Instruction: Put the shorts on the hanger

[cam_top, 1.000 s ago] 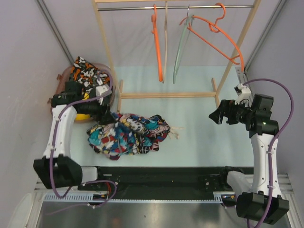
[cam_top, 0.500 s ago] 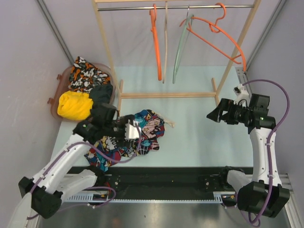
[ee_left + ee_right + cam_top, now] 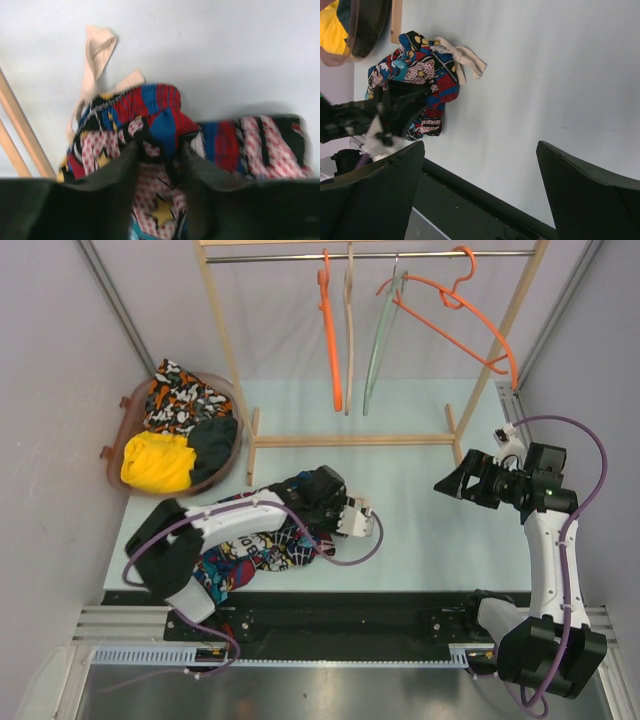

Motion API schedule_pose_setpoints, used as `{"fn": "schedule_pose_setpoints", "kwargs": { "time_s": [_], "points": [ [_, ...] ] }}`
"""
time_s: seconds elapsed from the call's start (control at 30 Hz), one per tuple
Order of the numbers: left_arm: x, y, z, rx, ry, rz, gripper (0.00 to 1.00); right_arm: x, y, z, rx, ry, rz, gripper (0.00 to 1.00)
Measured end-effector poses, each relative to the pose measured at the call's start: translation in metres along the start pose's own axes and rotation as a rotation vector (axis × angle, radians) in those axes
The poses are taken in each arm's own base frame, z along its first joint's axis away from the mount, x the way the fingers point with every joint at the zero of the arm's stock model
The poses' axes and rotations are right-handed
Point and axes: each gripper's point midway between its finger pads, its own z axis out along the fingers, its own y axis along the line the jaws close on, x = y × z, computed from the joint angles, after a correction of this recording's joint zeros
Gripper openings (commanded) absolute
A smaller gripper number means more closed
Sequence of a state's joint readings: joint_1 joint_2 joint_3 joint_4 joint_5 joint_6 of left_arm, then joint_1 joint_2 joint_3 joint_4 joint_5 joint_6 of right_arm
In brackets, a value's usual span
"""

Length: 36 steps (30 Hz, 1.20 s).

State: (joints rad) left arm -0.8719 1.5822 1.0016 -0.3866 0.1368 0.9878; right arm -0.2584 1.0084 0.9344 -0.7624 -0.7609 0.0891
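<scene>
Because the left gripper [image 3: 159,150] pinches only a small fold of the shorts [image 3: 165,105] lying on the table [image 3: 225,40], they could slip free when lifted; the right gripper [image 3: 477,150] hangs wide open.

right gripper [image 3: 480,152] jaws wide apart | shorts [image 3: 415,65] crumpled on table [image 3: 560,75], upper left

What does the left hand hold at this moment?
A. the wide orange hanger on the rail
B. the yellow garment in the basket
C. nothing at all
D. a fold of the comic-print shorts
D: in the left wrist view, the left hand pinches a fold of the comic-print shorts.
</scene>
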Motion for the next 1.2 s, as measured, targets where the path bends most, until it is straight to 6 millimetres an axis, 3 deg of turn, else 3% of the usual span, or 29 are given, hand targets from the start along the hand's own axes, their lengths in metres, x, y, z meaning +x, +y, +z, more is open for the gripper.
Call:
{"fn": "schedule_pose_setpoints", "kwargs": {
  "time_s": [0.03,0.13,0.27,0.37,0.43,0.5,0.53,0.6,0.63,0.73,0.77,0.87,0.9,0.97,1.07,1.2],
  "points": [
    [0.003,0.001,0.009,0.007,0.028,-0.011,0.02,0.0,0.0,0.0,-0.002,-0.001,0.0,1.0],
    [0.01,0.013,0.03,0.011,0.109,-0.033,0.0,0.0,0.001,0.001,-0.009,0.0,0.004,1.0],
    [-0.011,0.04,0.016,-0.022,0.08,-0.084,0.0,-0.001,0.0,0.002,-0.011,0.002,0.008,1.0],
    [-0.059,0.093,-0.029,-0.171,-0.059,-0.15,0.0,-0.002,0.0,0.003,-0.012,0.001,0.012,1.0],
    [-0.092,0.124,-0.08,-0.293,-0.185,-0.177,0.0,-0.004,0.0,0.004,-0.015,-0.003,0.013,1.0],
    [-0.121,0.138,-0.135,-0.393,-0.313,-0.159,0.0,-0.005,0.0,0.005,-0.023,-0.003,0.019,1.0],
    [-0.13,0.136,-0.156,-0.414,-0.359,-0.145,0.04,-0.006,0.0,0.007,-0.026,-0.001,0.022,1.0],
    [-0.146,0.115,-0.193,-0.432,-0.451,-0.077,0.16,-0.006,-0.002,0.01,-0.036,0.009,0.036,1.0],
    [-0.147,0.094,-0.195,-0.39,-0.463,-0.039,0.19,-0.005,-0.003,0.011,-0.039,0.016,0.044,1.0],
    [-0.127,0.007,-0.167,-0.154,-0.42,0.076,0.23,-0.004,-0.005,0.014,-0.044,0.031,0.055,1.0],
    [-0.109,-0.024,-0.146,-0.049,-0.367,0.095,0.27,-0.004,-0.005,0.015,-0.047,0.033,0.053,1.0],
    [-0.027,-0.11,-0.097,0.242,-0.134,0.094,0.57,-0.002,-0.005,0.015,-0.057,0.041,0.048,1.0],
    [0.002,-0.14,-0.092,0.341,-0.05,0.08,0.69,-0.002,-0.005,0.016,-0.059,0.045,0.049,1.0],
    [0.034,-0.174,-0.104,0.463,0.045,0.057,0.76,-0.001,-0.006,0.019,-0.064,0.055,0.056,1.0],
    [0.025,-0.166,-0.119,0.416,-0.004,0.063,0.79,0.002,-0.007,0.025,-0.075,0.081,0.078,1.0],
    [-0.02,-0.118,-0.129,0.286,-0.114,0.064,0.79,0.008,-0.011,0.034,-0.082,0.101,0.108,0.99]
  ]
}}
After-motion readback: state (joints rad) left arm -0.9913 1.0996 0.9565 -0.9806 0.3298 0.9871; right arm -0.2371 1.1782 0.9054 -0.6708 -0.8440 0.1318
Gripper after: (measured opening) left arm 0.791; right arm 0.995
